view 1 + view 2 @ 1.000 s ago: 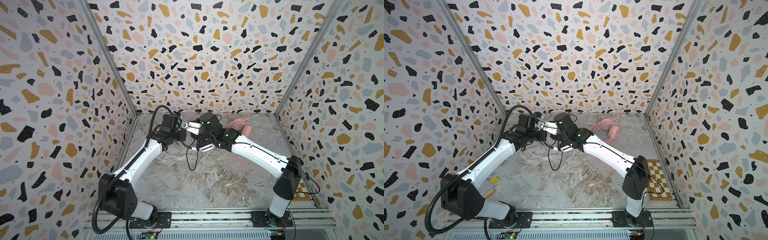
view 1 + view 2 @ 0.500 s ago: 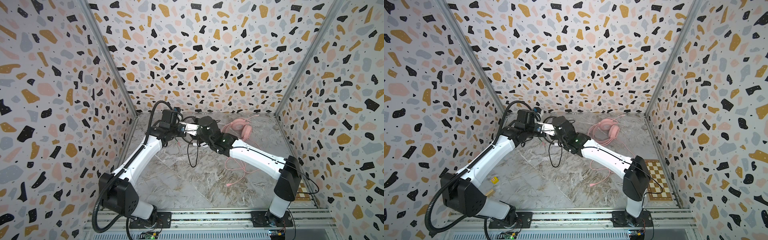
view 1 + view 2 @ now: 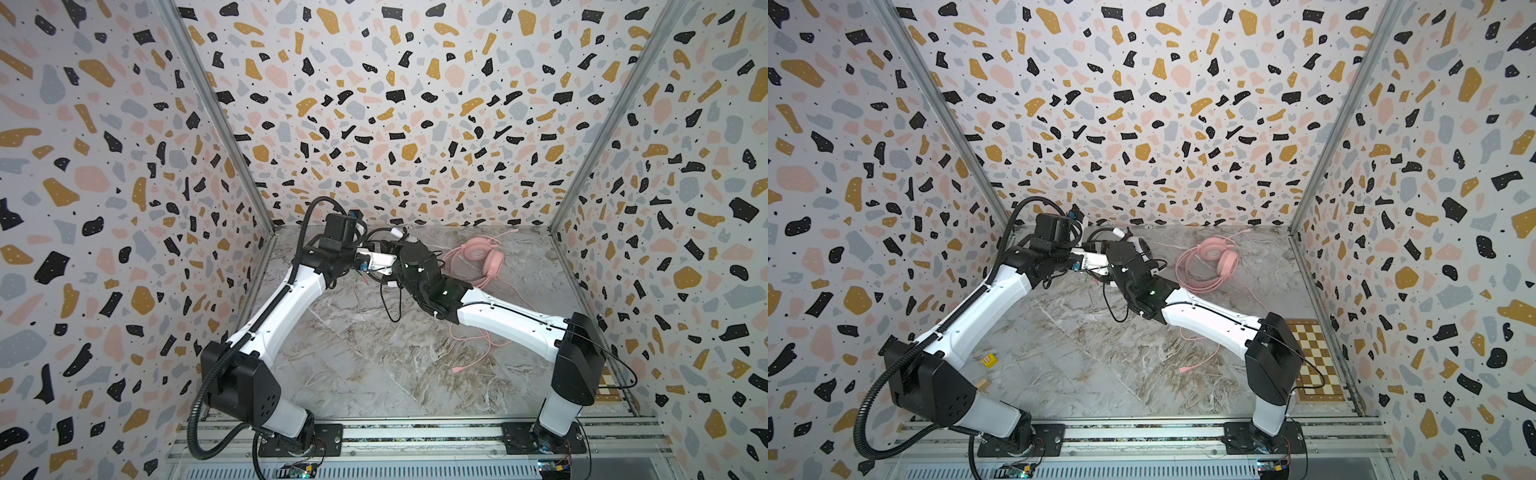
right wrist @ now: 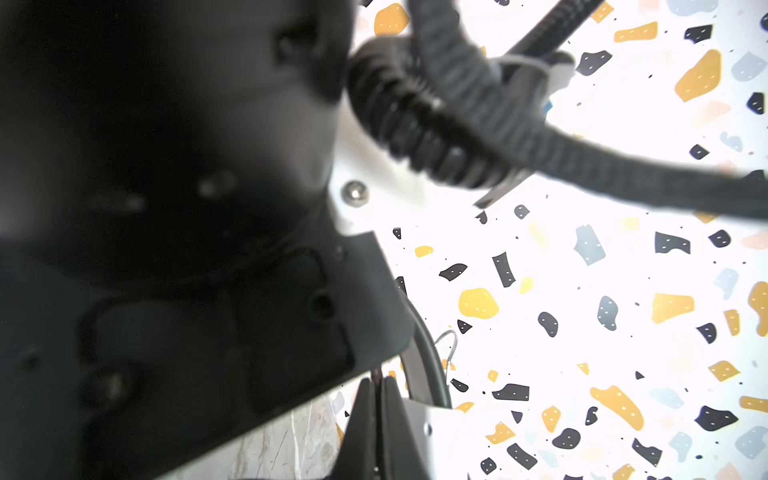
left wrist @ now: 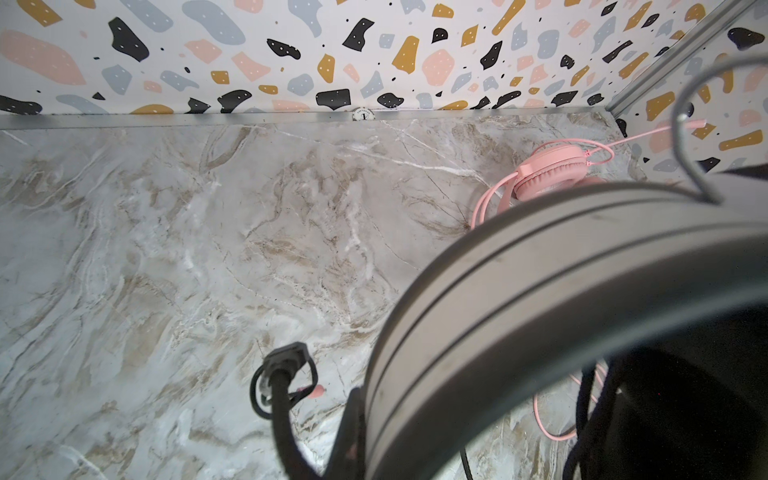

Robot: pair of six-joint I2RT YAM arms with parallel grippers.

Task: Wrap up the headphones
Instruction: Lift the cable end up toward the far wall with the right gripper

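While the left end effector (image 3: 386, 261) clamps the white headset (image 5: 540, 299) by its band, the right end effector (image 4: 376, 415) is pinched closed, the pink headset (image 3: 478, 257) lying nearby.

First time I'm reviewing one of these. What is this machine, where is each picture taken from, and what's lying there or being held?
It is a robot with two jointed arms on a rail, each ending in a pair of jaws. Two pictures come from one camera head looking down on the whole booth; the other two come from cameras on the arms' wrists. On the marble table a pink headset lies with its pink cable trailing loose. Near the back the arms meet: the left gripper, jaws shut, appears to hold the white headset up by its dark band, which fills the left wrist view, while its black cable hangs down. The right gripper has shut jaws too; whether anything thin is pinched there is too blurred to tell.
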